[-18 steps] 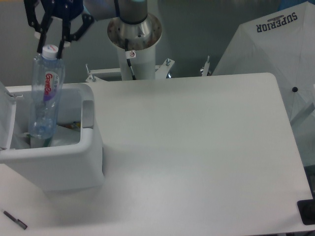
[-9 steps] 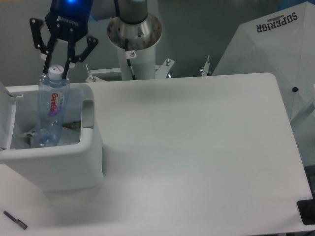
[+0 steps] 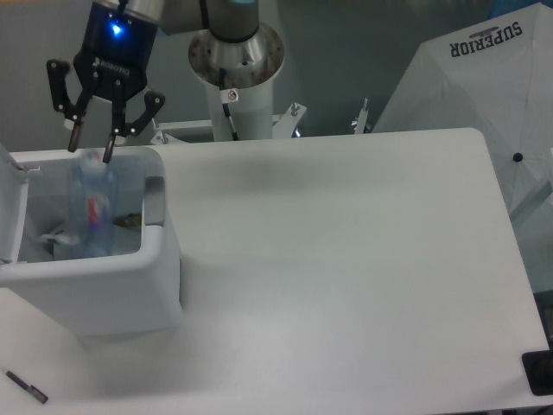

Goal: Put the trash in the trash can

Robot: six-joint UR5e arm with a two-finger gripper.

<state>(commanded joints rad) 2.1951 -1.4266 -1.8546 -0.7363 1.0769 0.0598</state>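
Note:
The clear water bottle (image 3: 91, 206) with its red-white label shows as a motion blur, upright inside the open trash can (image 3: 121, 285) at the table's left side. My gripper (image 3: 90, 149) hangs just above it, open, with nothing between its fingers. The fingertips stand apart on either side of the bottle's top without touching it. Other small bits lie on the bin's floor, too indistinct to name. The bin's lid (image 3: 10, 203) stands open at the far left.
The robot's base column (image 3: 235, 69) rises behind the table's back edge. A white umbrella-like cover (image 3: 484, 95) stands at the right. A small dark pen-like object (image 3: 26, 386) lies near the front left corner, and a black item (image 3: 539, 372) sits at the front right edge.
The gripper has opened and let go of the bottle, which has dropped lower into the trash can. The gripper itself shifted down and slightly right from a second ago.

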